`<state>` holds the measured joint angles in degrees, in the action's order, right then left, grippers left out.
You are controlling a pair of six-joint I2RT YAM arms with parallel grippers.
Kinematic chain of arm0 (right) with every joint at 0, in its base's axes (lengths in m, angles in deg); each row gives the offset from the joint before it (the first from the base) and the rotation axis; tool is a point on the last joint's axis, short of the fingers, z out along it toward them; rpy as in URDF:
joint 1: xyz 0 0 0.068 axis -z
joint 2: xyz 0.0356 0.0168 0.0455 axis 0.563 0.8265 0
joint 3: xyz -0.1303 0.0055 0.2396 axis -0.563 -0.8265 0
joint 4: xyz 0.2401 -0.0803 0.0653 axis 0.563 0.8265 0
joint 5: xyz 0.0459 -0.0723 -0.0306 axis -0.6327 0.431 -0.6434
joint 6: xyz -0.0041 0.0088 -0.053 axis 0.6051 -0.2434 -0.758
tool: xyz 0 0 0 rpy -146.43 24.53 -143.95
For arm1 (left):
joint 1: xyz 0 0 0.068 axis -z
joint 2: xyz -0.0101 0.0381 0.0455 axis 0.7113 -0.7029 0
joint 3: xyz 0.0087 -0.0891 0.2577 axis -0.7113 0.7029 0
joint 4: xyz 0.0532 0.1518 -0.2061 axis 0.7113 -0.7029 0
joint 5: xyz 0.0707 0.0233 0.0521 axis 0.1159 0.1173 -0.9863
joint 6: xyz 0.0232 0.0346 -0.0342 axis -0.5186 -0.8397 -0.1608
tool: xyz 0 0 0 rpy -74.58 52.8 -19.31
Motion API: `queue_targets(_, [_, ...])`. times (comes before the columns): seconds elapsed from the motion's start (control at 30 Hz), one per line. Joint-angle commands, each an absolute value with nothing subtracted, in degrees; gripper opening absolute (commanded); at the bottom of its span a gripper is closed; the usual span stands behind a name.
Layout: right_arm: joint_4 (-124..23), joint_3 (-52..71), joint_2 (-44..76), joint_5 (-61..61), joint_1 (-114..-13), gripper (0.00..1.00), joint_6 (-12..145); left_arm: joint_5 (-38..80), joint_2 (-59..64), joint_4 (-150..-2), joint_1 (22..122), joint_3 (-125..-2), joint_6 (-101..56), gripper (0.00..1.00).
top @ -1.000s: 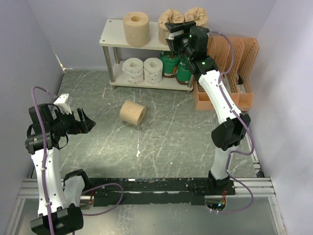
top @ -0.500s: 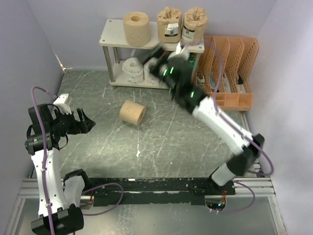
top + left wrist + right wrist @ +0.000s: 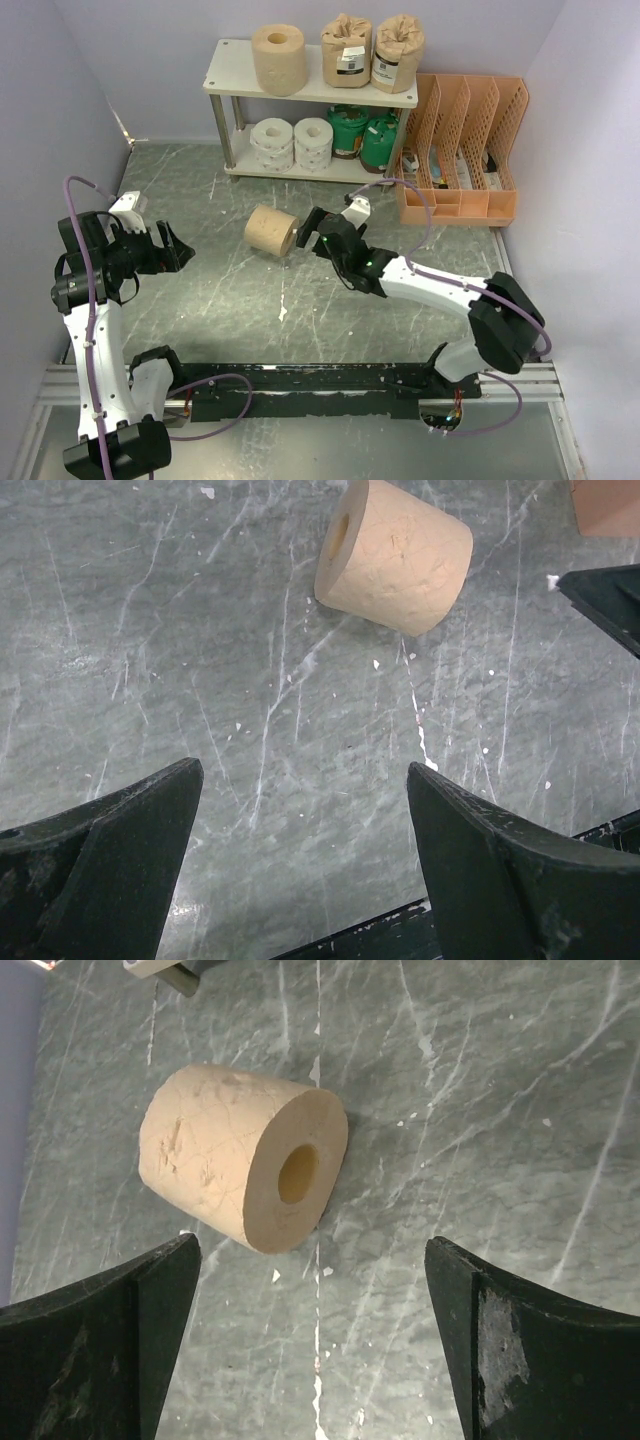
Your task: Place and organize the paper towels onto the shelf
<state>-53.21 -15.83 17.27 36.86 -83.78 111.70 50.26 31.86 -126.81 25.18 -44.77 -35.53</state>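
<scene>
Last bare tan roll (image 3: 272, 230) lies on its side on the worktop (image 3: 200, 180), just ahead of my right jaws.
This looks like the pick. I'd straddle the roll's curved sides with the spread right jaws, core hole facing the wrist, and squeeze gently so the soft paper isn't crushed. The shelf (image 3: 235, 72) has room on top. My right arm (image 3: 430, 280) stretches low toward the roll, while the left jaws hover wide open, well apart.

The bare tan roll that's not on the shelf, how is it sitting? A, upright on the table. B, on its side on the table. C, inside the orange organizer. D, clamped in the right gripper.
B: the bare tan roll lies on its side on the table, core hole sideways, in front of the open right gripper.
</scene>
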Motion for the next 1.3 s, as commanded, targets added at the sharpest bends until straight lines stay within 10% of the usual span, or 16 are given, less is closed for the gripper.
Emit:
queue_targets(0.0, [-58.9, -12.58, 21.79, 37.4, -83.85, 0.91, 112.23, 50.35, 32.4, -126.38, 24.59, -44.45, -35.44, 0.95])
queue_targets(0.5, [-63.24, -2.76, 39.63, 32.86, -82.89, 0.82, 116.0, 50.97, 32.67, -126.5, 24.53, -44.36, -35.72, 0.95])
queue_targets(0.7, [-65.16, -0.91, 44.11, 31.06, -82.3, 0.58, 117.18, 51.13, 32.55, -126.49, 24.56, -44.36, -35.74, 0.95])
queue_targets(0.97, [-69.39, -2.2, 43.86, 30.58, -81.84, 0.0, 115.8, 51.17, 32.8, -126.51, 24.53, -44.37, -35.76, 0.95])
queue_targets(1.27, [-51.99, 16.96, 38.05, 29.75, -84.11, 0.0, 88.89, 51.48, 32.84, -126.58, 24.53, -44.39, -35.91, 0.95])
